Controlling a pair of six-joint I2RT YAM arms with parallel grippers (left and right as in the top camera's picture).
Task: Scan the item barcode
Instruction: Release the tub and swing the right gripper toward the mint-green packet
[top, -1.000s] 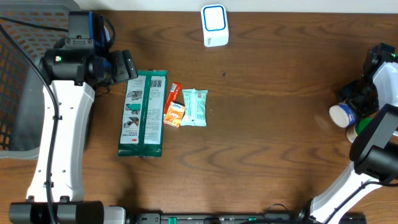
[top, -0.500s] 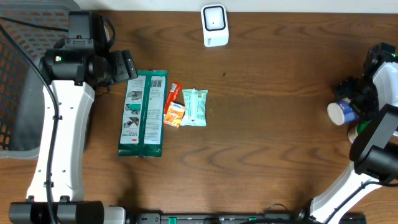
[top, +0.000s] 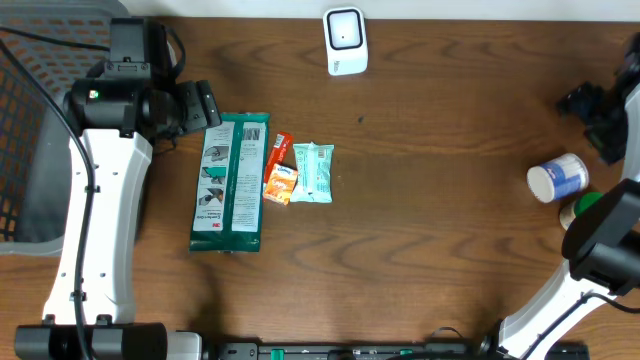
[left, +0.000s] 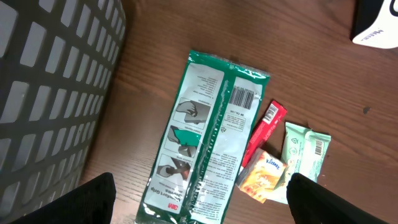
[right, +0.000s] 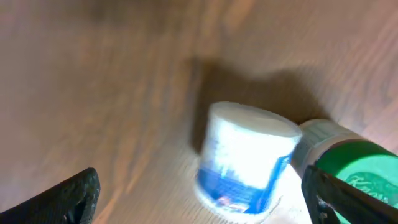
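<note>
The brown table (top: 440, 200) fills the overhead view, with a grey mesh basket (top: 25, 150) at its left edge. The left gripper (top: 205, 105) hangs just beside the top left corner of a long green package (top: 231, 183). Its wrist view shows the two fingers (left: 87, 199) spread wide at the lower corners, pinching nothing. That view also shows a barcode (left: 244, 96) printed face up near the package's top end, which is only a faint patch from overhead.

The scanner (top: 345, 41) stands at the far edge of the table. The overhead camera sees all of it.

At the right edge, the right gripper (top: 600, 115) sits apart from a blue-and-white tub (top: 558, 178), which lies on its side just beside a green-capped bottle (top: 582, 206). The right wrist view is blurred, yet it shows the fingers (right: 68, 196) wide apart and empty above the tub.

Right of the package lie a teal packet (top: 313, 172), an orange packet (top: 281, 184) and a red packet (top: 277, 152), bunched together.
</note>
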